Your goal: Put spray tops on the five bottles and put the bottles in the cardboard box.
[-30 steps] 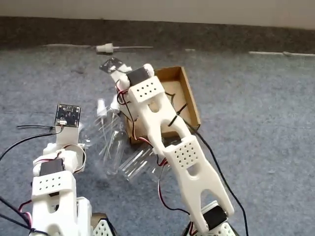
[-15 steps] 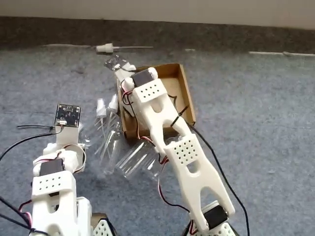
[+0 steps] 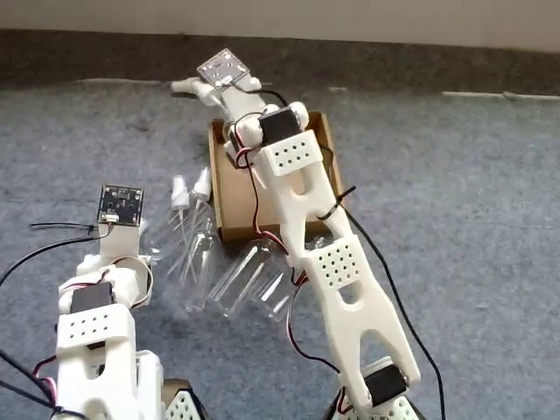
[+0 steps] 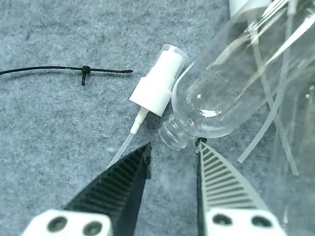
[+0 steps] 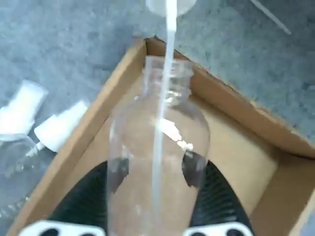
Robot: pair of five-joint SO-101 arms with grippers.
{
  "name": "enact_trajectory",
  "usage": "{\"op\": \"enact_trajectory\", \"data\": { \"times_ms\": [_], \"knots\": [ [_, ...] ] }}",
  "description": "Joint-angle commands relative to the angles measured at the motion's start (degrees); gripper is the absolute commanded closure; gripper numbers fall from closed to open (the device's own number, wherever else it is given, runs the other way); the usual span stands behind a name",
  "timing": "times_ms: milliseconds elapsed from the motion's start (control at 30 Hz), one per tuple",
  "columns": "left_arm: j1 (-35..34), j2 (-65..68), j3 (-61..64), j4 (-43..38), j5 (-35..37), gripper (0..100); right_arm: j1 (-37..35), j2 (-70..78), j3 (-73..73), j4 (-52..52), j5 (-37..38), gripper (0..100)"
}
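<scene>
Over the cardboard box [image 5: 236,105], the right gripper [image 5: 156,172] clamps an uncapped bottle [image 5: 157,113], with a spray top [image 5: 170,5] just beyond its neck. Risk: bottle boxed topless, or slipping from the grip, being smooth plastic. The left gripper [image 4: 173,146] stands parted at a loose bottle [image 4: 221,93] on the desk [image 4: 49,123].

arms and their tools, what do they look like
The left arm and right arm are white plastic with dotted hole grids, black motors at the joints, and loose red and black wires. The left tool has ribbed pointed fingers, one black, one grey; the right tool shows black fingers.
</scene>
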Motion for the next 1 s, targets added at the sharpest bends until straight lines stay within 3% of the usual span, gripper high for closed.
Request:
{"op": "enact_trajectory", "data": {
  "times_ms": [0,400,633,800,967],
  "knots": [
    [0.84,-0.75,-0.48,-0.79,-0.44,85,0.75,-1.89,-6.73,2.33,0.18,99.5],
    [0.13,-0.48,-3.82,-0.44,-0.44,85,0.92,-1.63,-6.64,4.00,0.44,99.5],
    [-1.36,5.14,-24.66,10.90,1.41,85,1.01,-7.34,-7.25,7.52,0.18,99.5],
    [-1.36,21.76,-46.64,19.08,5.71,85,0.48,-13.32,-7.08,7.52,0.18,99.5],
    [-1.19,39.96,-67.38,20.66,7.82,85,0.04,-17.71,-7.16,7.60,0.18,99.5]
  ]
}}
